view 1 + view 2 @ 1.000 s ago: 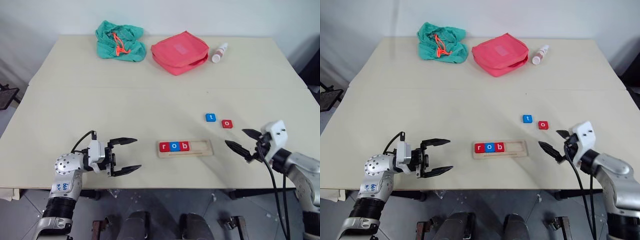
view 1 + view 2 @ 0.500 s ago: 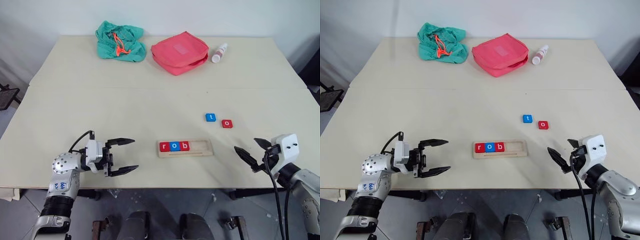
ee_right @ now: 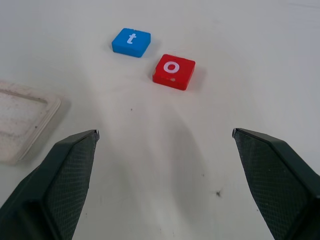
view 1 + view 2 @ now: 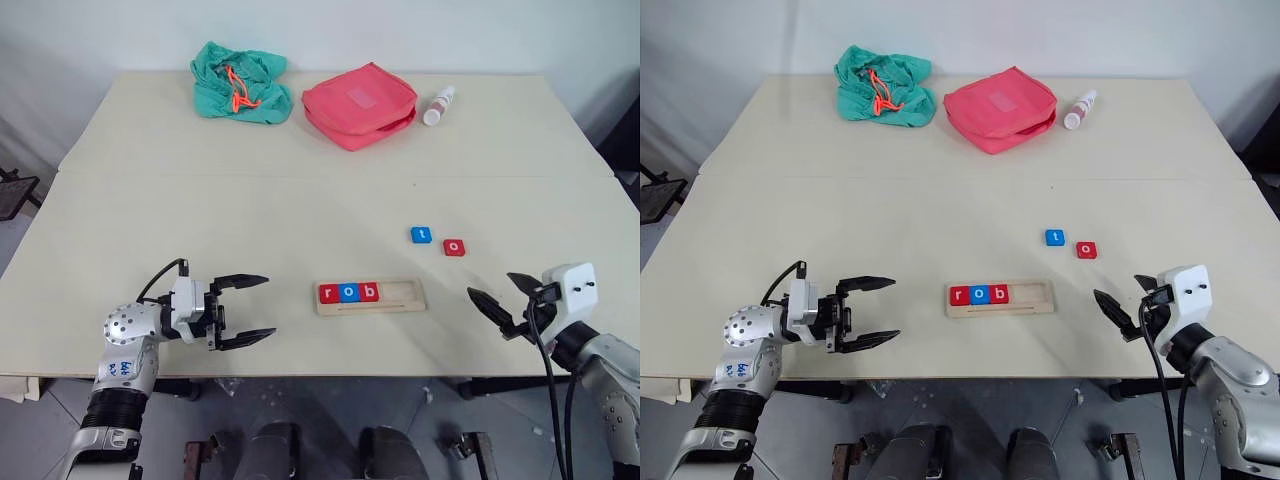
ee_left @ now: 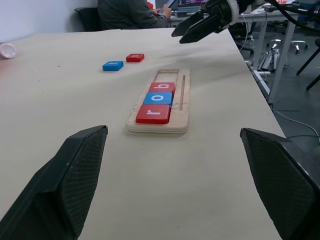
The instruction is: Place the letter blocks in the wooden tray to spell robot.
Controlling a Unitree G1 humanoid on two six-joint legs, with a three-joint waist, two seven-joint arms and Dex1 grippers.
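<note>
Cropping the wooden tray point(image 3: 22, 120) short

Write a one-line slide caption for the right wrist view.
Open right pincer faces the loose red o block and blue t block on the table.

Five letter blocks point(image 4: 349, 292): three red, two blue; one wooden tray point(image 4: 405, 297); one red pouch point(image 4: 360, 104).
</note>
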